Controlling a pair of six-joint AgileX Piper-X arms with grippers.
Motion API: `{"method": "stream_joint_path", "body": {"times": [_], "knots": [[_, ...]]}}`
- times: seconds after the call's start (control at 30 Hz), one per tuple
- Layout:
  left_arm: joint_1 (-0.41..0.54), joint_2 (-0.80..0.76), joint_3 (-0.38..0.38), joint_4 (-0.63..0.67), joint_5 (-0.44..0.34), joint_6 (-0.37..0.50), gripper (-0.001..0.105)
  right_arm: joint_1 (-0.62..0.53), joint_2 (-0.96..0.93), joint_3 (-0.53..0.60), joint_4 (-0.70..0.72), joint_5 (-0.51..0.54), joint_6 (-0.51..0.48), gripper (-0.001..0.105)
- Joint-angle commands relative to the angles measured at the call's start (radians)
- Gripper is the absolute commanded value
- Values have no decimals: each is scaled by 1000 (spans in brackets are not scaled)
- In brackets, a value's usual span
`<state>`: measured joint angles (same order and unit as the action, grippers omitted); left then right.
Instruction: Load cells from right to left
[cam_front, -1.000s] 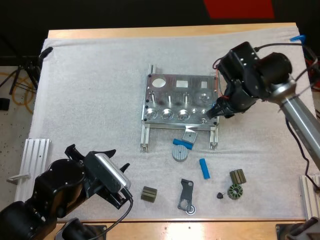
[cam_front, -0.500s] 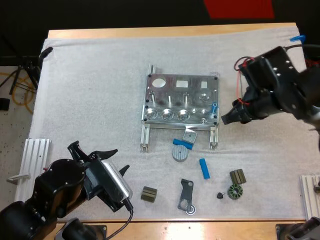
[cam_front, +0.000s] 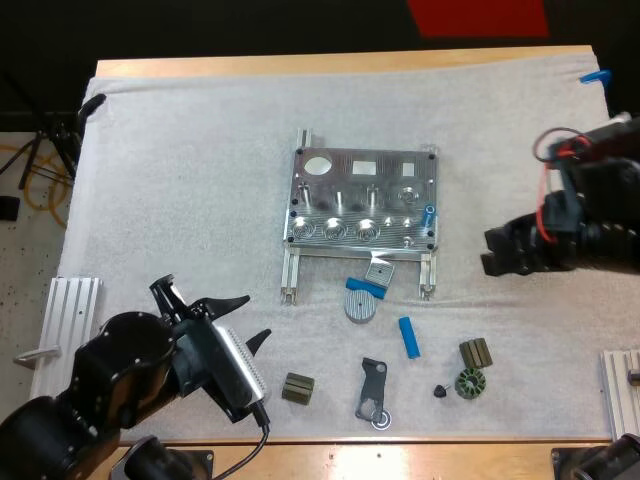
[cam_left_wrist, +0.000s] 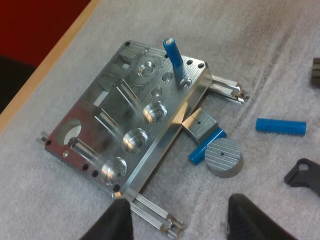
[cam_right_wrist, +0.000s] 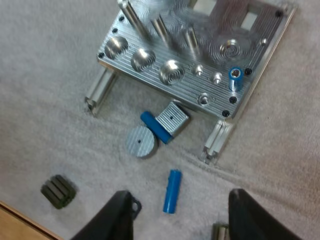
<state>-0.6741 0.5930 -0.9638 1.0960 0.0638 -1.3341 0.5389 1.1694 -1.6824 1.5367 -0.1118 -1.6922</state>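
Both pairs of jaws stand wide apart with nothing between them. Through the left wrist camera my left gripper (cam_left_wrist: 182, 225) hangs open off the near corner of the metal fixture (cam_left_wrist: 125, 100). The right gripper (cam_right_wrist: 182, 220) is spread over the mat (cam_right_wrist: 50, 60) well away from the loose cell (cam_right_wrist: 172, 191).

From the high camera, the left gripper (cam_front: 205, 295) sits at the mat's near left, and the right gripper (cam_front: 490, 252) is out to the right of the fixture (cam_front: 360, 195), well clear of it.

One seated cell (cam_front: 428, 214) stands upright at the fixture's right end. The loose cell (cam_front: 408, 337) lies flat on the mat in front of the fixture. Another blue cylinder (cam_front: 365, 288) is wedged between a small metal block (cam_front: 379, 270) and a ribbed grey disc (cam_front: 361, 305).

I judge the loose cell to be the next one to load. It looks light, rigid and smooth, so it may roll on the cloth or slip in the pads. I would close across the barrel, nearer one end, leaving the other end free to enter a socket.
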Motion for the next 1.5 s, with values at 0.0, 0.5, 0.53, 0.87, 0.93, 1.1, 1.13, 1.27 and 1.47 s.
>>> {"method": "stream_joint_path", "body": {"times": [0.0, 0.5, 0.53, 0.87, 0.93, 1.1, 1.13, 1.27, 1.47], "knots": [[3, 18, 1, -10, 0, 26, 43, 3, -34, -2, 46, -13, 16, 44], [3, 226, 1, -18, 42, 402, 43, 3, -168, -2, 46, -162, 66, 44], [3, 245, 1, -26, 41, 426, 43, 3, -167, -2, 46, -173, 68, 44], [3, 405, 1, -75, 3, 508, 65, 3, -167, -2, 46, -241, 68, 44], [3, 437, 1, -100, -1, 508, 65, 3, -167, -2, 49, -264, 68, 44], [3, 490, 1, -145, 0, 508, 65, 3, -167, -2, 48, -269, 68, 44], [3, 501, 1, -153, 0, 508, 65, 3, -167, 8, 48, -269, 72, 44], [3, 540, 1, -182, 0, 508, 65, 3, -170, 66, 48, -269, 81, 44], [3, 597, 1, -211, 0, 508, 65, 5, -209, 191, 48, -231, 72, 44]]}}
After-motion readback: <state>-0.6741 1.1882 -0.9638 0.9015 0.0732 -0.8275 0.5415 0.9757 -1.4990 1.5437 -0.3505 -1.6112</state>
